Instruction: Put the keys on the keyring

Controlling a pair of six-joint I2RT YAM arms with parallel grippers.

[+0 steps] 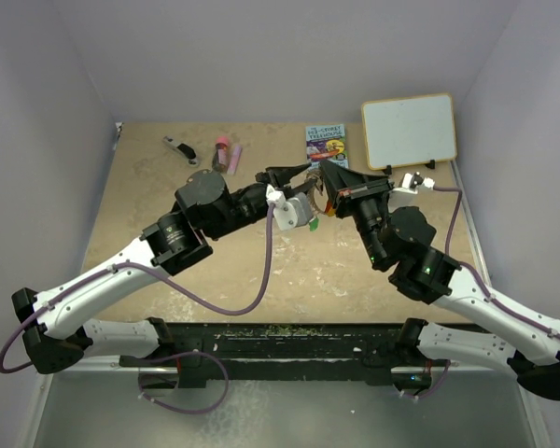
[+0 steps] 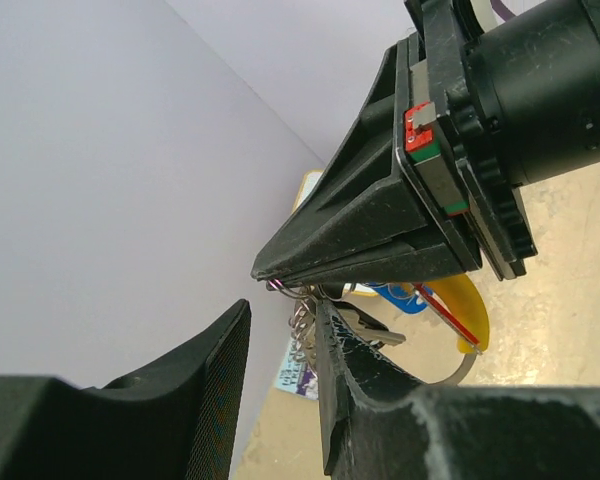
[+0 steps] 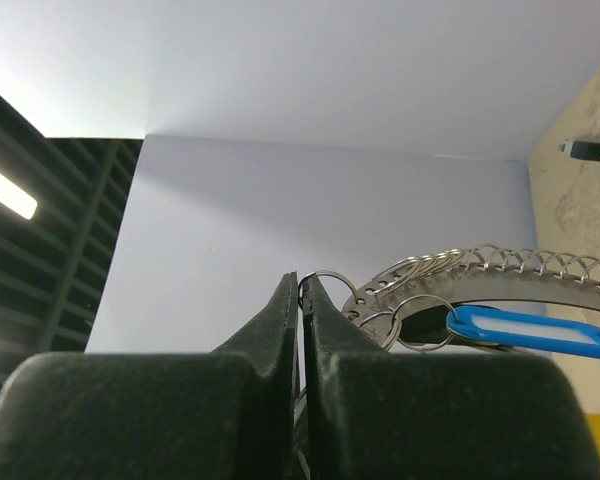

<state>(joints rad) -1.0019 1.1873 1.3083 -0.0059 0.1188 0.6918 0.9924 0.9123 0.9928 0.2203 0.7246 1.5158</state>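
The keyring (image 3: 485, 263), a blue tag (image 3: 532, 333) hung on it, is held above the far middle of the counter (image 1: 317, 275) by the tightly closed right tool (image 3: 300, 288); the left tool (image 2: 283, 315) is parted beside it, empty.

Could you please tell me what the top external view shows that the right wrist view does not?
Only the top external view shows the whiteboard, the book and the left pincer. Only the right wrist view shows the keyring's beaded rim, a blue tag, and the right pincer shut on a thin wire loop. Both show the right pincer and the table.
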